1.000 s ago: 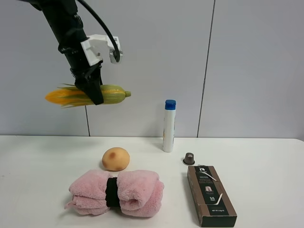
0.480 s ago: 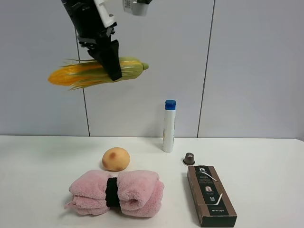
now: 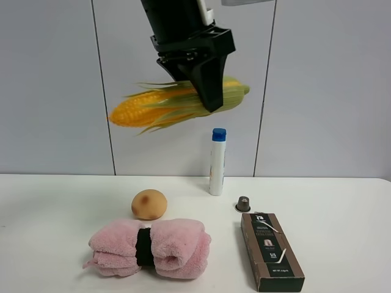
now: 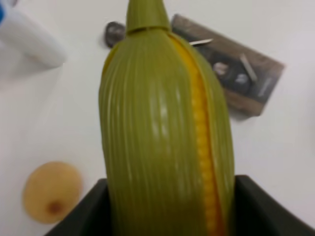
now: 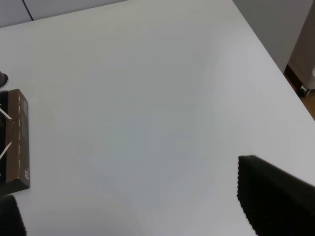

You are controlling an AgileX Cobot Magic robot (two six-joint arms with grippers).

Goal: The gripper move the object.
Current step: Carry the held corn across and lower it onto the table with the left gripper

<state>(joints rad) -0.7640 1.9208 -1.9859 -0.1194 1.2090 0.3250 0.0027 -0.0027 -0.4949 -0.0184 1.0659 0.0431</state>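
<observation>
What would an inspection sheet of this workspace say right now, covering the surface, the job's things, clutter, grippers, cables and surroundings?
Surface: white table, clean where bare.
Job's things: corn cob held in the air, roughly level, well above the table.
Clutter: tan ball, pink rolled towel with a black band, white bottle upright with a blue cap, small dark capsule, brown box lying flat.
Grippers: left gripper shut on the corn cob near its green stem end; right gripper open, empty, over bare table.
Cables: nothing seen.
Surroundings: grey panelled wall behind the table.
</observation>
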